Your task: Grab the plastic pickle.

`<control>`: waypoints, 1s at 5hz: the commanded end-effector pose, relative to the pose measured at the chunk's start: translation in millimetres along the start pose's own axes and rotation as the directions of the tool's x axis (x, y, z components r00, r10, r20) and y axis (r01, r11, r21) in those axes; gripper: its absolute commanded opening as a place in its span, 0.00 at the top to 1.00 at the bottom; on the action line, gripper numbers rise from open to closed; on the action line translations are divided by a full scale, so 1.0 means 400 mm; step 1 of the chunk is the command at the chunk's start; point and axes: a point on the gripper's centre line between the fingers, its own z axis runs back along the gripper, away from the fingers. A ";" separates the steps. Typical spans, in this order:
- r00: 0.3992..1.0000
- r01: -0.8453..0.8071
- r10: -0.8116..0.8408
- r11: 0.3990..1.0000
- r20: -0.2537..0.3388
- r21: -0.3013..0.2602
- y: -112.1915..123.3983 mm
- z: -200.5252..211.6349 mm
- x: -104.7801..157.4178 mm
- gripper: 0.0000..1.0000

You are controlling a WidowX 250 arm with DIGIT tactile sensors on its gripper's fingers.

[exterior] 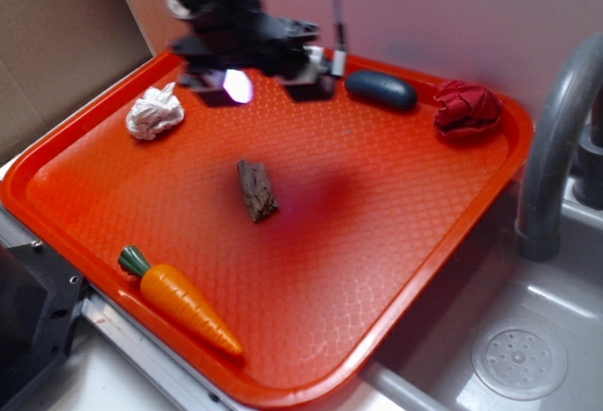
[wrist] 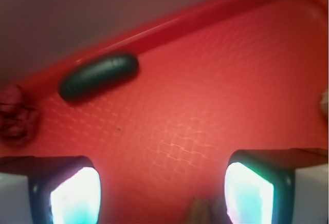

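Gripper hangs over the far part of the orange tray, fingers spread wide and holding nothing. Pickle lies apart from it by the far rim, just beside the red cloth. White paper wad, wood chip and carrot lie elsewhere, none blocking the pickle.

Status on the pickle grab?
Gripper open, empty, above the tray. Pickle untouched by the far rim, beside the red cloth. Nothing between gripper and pickle.
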 end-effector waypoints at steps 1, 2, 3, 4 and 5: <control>0.983 -0.110 0.100 0.992 0.157 0.058 -0.017 -0.053 0.091 0.00; 0.991 -0.103 0.095 0.991 0.095 0.086 -0.044 -0.142 0.137 0.00; 0.995 -0.067 0.062 0.995 0.073 0.078 -0.081 -0.189 0.155 0.00; 0.996 -0.078 0.073 0.992 0.046 0.102 -0.089 -0.239 0.167 0.00; 0.996 -0.086 0.088 0.990 -0.008 0.116 -0.084 -0.282 0.159 0.00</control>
